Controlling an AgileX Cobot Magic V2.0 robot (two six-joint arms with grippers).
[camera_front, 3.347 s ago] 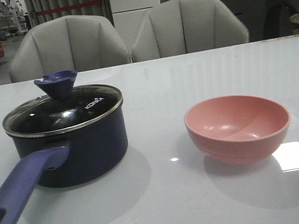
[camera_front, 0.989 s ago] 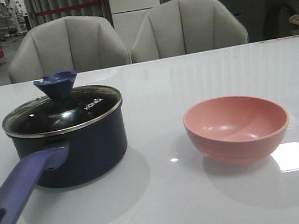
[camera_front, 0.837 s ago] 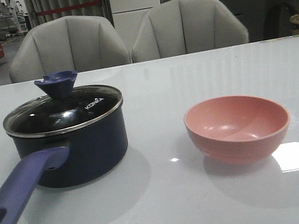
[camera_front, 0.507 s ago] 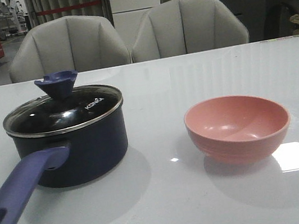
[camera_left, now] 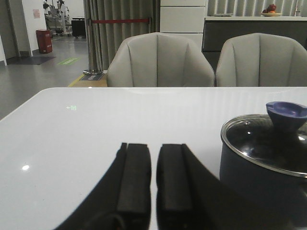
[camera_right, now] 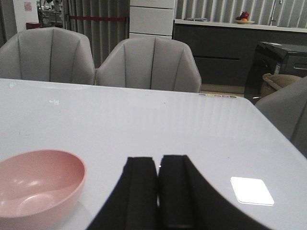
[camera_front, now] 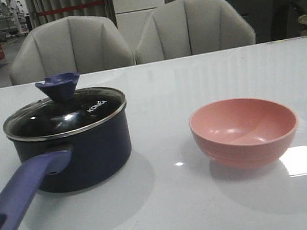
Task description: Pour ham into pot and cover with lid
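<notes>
Two vessels stand on the glossy white table (camera_front: 175,216), taking the pot (camera_front: 80,153) as landmark. It is a round, dark navy saucepan with a long, matte purple-blue handle (camera_front: 20,197) that ends in a hole and reaches toward the camera, left of the body. On the pot sits the lid (camera_front: 64,113), clear glass in a steel rim with white lettering, topped by a navy funnel-shaped knob (camera_front: 58,86). Through the dark glass the ham cannot be made out. Right of the pot, well apart from it, a smooth pink bowl (camera_front: 244,131) stands upright with its visible interior bare. Behind the pot, beyond the table's far edge, stand two grey padded chairs (camera_front: 69,46).

Left gripper (camera_left: 152,179): flat black fingers nearly together, a slim gap between them, holding nothing, well above the table left of the pot. Right gripper (camera_right: 159,189): fingers pressed together, empty, well above the table, right of the pink bowl. Neither arm shows in the front view.
</notes>
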